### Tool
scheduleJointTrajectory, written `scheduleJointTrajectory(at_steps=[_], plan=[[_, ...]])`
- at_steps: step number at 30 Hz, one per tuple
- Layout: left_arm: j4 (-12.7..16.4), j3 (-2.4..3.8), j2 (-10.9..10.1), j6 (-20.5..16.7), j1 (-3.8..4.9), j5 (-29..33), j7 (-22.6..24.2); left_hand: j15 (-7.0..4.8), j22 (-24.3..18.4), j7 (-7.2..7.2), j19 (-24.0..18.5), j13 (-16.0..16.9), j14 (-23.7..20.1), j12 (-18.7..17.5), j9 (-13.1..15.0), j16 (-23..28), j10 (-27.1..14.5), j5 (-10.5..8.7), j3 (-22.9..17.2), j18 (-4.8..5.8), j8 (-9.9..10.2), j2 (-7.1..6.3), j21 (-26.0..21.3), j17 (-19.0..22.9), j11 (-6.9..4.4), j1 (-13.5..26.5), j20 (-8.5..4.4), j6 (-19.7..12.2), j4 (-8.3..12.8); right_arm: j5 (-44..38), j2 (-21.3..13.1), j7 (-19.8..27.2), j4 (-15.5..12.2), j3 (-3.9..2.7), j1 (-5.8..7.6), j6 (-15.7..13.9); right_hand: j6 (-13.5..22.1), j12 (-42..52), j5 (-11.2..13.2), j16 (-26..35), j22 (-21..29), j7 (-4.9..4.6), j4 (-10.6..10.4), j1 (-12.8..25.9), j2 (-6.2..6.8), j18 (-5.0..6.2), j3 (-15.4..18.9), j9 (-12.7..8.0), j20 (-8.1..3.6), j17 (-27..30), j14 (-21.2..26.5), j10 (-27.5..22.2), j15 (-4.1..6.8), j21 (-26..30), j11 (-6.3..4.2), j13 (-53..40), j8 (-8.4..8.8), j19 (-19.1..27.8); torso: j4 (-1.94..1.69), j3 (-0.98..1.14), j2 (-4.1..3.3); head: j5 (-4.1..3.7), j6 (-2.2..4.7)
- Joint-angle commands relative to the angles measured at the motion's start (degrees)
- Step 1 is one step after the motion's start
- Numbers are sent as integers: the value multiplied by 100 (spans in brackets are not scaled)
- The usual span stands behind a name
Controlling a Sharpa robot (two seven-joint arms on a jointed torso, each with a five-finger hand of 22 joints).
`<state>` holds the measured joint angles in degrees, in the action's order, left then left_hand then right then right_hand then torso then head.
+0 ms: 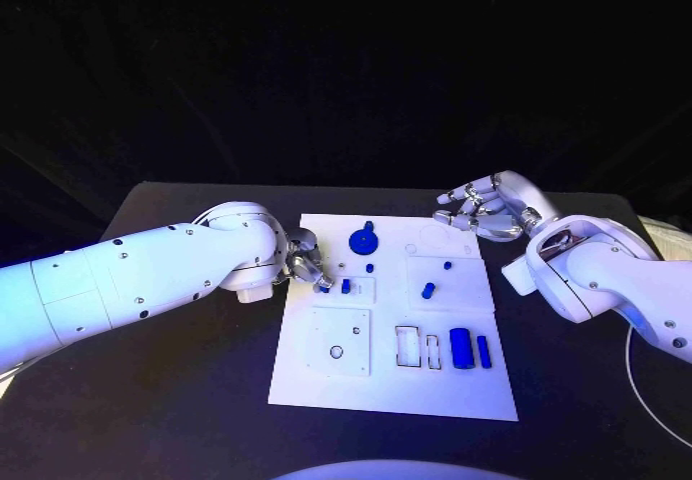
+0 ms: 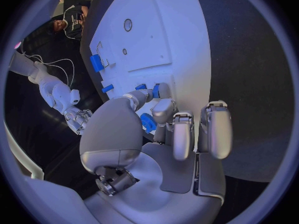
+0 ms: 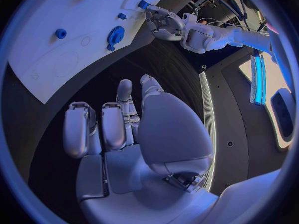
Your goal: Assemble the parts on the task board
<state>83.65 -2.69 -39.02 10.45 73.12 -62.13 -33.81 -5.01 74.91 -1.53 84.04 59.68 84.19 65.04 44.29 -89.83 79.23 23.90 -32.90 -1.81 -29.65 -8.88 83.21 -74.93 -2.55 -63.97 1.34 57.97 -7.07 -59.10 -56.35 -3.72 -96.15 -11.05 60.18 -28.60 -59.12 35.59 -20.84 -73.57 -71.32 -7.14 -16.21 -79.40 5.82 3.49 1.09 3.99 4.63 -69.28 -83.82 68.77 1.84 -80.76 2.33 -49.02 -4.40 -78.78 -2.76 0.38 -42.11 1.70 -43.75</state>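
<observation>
White and flat, the rectangular task board (image 1: 389, 390) lies in the middle of the black table (image 1: 173, 400). The left silver hand (image 1: 306, 262) sits at the board's nine o'clock edge, its fingertips (image 2: 157, 90) pinching a small blue peg (image 1: 346, 286) in the air above the board; the other fingers are curled beside it. In the left wrist view a second blue piece (image 2: 147, 122) shows just beneath the curled fingers, though whether the hand touches it I cannot tell.

The right silver hand (image 1: 480, 210) hovers off the board's one o'clock corner, above the table, fingers loosely curled and apart with nothing between them; the right wrist view shows its palm (image 3: 168, 129) empty.

On the board, a blue round gear-like disc with a stem (image 1: 365, 239) lies toward twelve o'clock. A tiny blue stud (image 1: 371, 267) sits just below it. Toward three o'clock lie a small blue block (image 1: 428, 290) and a tiny blue dot (image 1: 447, 265). Toward four o'clock, a blue rectangular bar (image 1: 462, 347) and a narrower blue bar (image 1: 483, 351) lie side by side, next to two outlined slots (image 1: 418, 349).
</observation>
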Motion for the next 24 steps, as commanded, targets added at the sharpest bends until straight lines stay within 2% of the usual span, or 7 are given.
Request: scheduleJointTrajectory(at_steps=[1, 8, 16, 24], plan=[[-9, -28, 47, 283, -33, 63, -210, -41, 1103, 32, 328, 18, 581, 31, 11, -17, 44, 0, -662, 14, -15, 39, 30, -1507, -11, 43, -43, 63, 726, -35, -1, 14, -15, 0, -4, 67, -6, -38, -32, 33, 9, -21, 12, -5, -14, 75, 31, 5, -16, 6, -188, -36, -1, 31, 3, 6, -21, 37, -1, 3, 2, -6, -7], [-39, -29, 97, 263, -33, -29, -274, -52, 1107, 53, 328, 30, 581, 35, 19, -17, 54, -10, -516, 14, -12, 77, 28, -1507, -25, 153, -48, 87, 652, -35, -11, -12, -25, 0, -4, 51, -6, -38, -32, 33, 9, -21, 12, -5, -14, 75, 31, 5, -16, 6, -188, -36, -1, 31, 3, 6, -21, 37, 1, 1, -3, -5, 4], [-121, -29, 126, 231, -32, -44, -301, -72, 1112, 92, 330, 64, 581, 55, 22, -17, 67, -17, -169, 14, 1, 102, 21, -1507, -52, 388, -62, 132, 469, -35, -15, -14, -57, 0, -4, 57, -6, -31, -36, 44, 14, -21, 9, -3, -19, 76, 38, 5, -17, 15, -187, -31, -1, 36, 4, 9, -21, 37, -3, 0, -1, -10, -6], [-168, -29, 128, 166, -32, -41, -320, -92, 1138, 119, 345, 110, 581, 85, 1, -17, 77, -32, 551, 21, 38, 67, 41, -1507, -72, 662, -80, 221, 172, -35, -18, -12, -68, 1, -5, 60, -6, -31, -36, 44, 14, -21, 9, -3, -19, 76, 38, 5, -17, 15, -187, -31, -1, 36, 4, 9, -21, 37, -5, -3, 2, -12, 8]])
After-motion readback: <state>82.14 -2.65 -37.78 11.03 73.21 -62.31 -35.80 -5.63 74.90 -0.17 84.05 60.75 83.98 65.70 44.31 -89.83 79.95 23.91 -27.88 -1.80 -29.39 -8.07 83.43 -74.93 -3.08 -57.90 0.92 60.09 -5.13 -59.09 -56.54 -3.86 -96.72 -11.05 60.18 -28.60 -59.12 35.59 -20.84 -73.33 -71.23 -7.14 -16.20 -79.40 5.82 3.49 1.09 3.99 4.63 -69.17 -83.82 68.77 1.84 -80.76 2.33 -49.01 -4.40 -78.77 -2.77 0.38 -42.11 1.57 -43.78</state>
